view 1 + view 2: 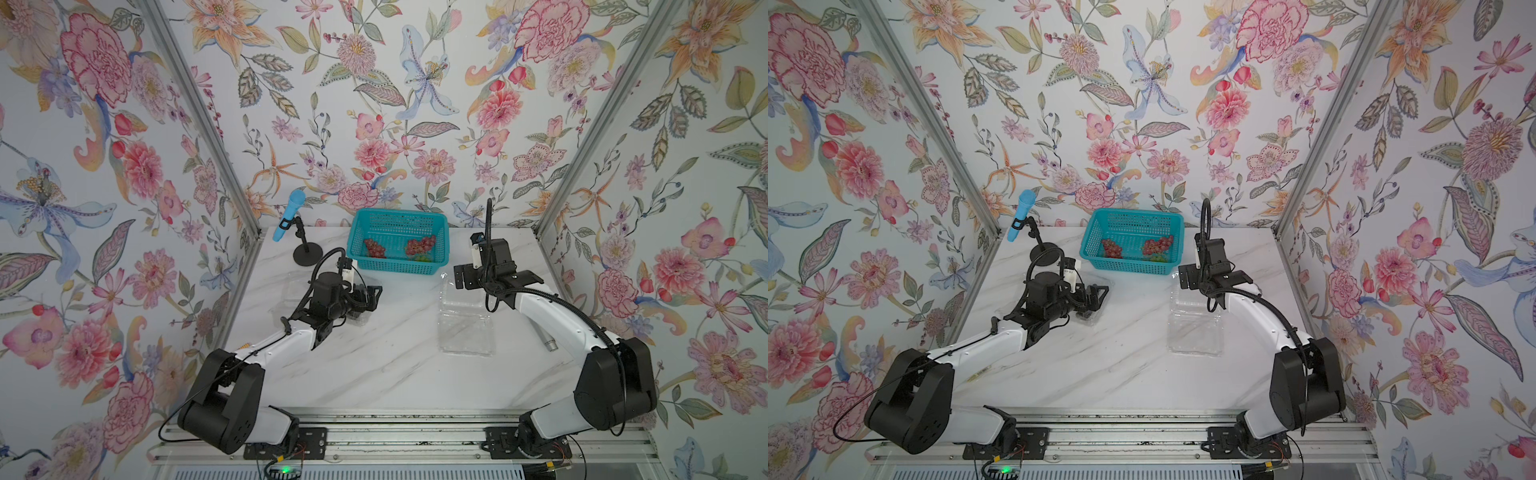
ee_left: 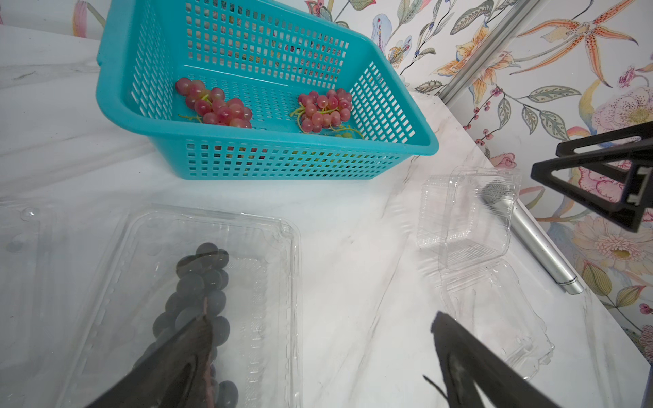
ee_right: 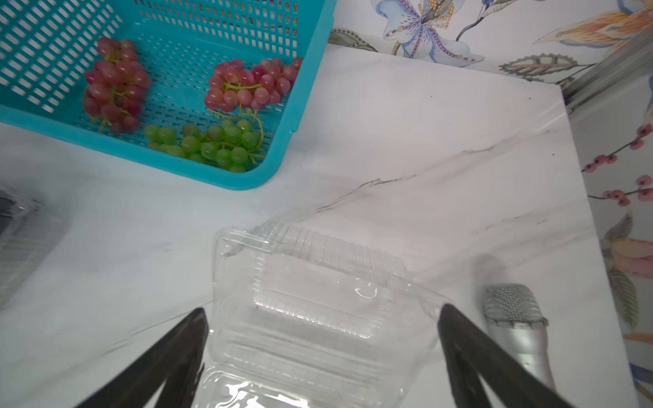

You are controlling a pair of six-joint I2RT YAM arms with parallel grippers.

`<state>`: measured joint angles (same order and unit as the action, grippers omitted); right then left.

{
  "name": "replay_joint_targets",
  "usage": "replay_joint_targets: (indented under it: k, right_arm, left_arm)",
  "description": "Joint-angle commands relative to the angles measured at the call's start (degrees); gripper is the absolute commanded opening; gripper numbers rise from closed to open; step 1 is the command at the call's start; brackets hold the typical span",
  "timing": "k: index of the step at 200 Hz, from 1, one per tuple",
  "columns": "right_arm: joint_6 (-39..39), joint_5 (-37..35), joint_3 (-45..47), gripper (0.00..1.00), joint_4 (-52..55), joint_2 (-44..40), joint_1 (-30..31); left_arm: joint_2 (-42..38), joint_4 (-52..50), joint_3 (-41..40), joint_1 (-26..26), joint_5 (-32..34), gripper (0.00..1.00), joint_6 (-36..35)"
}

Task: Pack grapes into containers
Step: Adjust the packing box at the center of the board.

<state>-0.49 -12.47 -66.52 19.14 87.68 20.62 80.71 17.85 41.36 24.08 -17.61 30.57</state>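
The teal basket (image 1: 398,270) at the back holds two red grape bunches (image 3: 115,84) (image 3: 247,84) and one green bunch (image 3: 212,143). A clear container (image 2: 268,268) at the left has dark grapes (image 2: 201,282) inside. My left gripper (image 2: 321,321) hangs open above its edge, one finger over the dark grapes, holding nothing. An empty clear container (image 1: 465,328) lies open at the right. My right gripper (image 3: 322,311) is open above that container's far half (image 3: 229,268) with nothing held. In both top views the grippers (image 1: 374,297) (image 1: 1185,277) face each other.
A blue microphone (image 1: 289,220) stands on a black stand (image 1: 308,254) at the back left. A silver microphone (image 3: 516,325) lies on the marble table by the right wall, close to the right container. Floral walls close in three sides.
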Motion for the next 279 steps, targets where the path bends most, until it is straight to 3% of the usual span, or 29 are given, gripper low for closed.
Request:
replay_joint_targets:
  k: [1,65,140,182,206,234,279]
  right_arm:
    - [-11.38,-9.79,-2.66,1.00,3.36,2.82,2.11]
    - [-23.09,-19.65,-6.85,1.00,1.27,12.37,3.29]
    - [-27.93,-15.26,-7.78,0.92,-1.63,18.20,3.64]
    - [-26.07,-14.20,-6.29,0.82,-1.65,17.74,5.07]
    - [-23.15,-11.77,-5.87,0.73,0.26,16.93,6.21]
    - [-20.79,-10.90,-5.80,0.52,2.36,17.39,7.74]
    - [-15.48,-7.22,-6.20,0.41,4.50,18.05,8.29]
  left_arm:
    - [-0.03,0.36,0.12,0.54,-0.09,1.00,-1.39]
    - [-0.21,0.40,-0.14,0.55,-0.41,1.00,-1.37]
    - [0.32,-0.12,-0.05,0.53,-0.15,1.00,-1.85]
    - [1.05,-0.03,0.30,0.54,-0.23,1.00,-1.70]
    - [1.70,0.69,0.43,0.54,-0.58,1.00,-1.10]
    - [2.17,1.18,0.68,0.56,-1.00,1.00,-0.76]
    - [1.69,0.48,0.82,0.62,-0.67,1.00,-1.04]
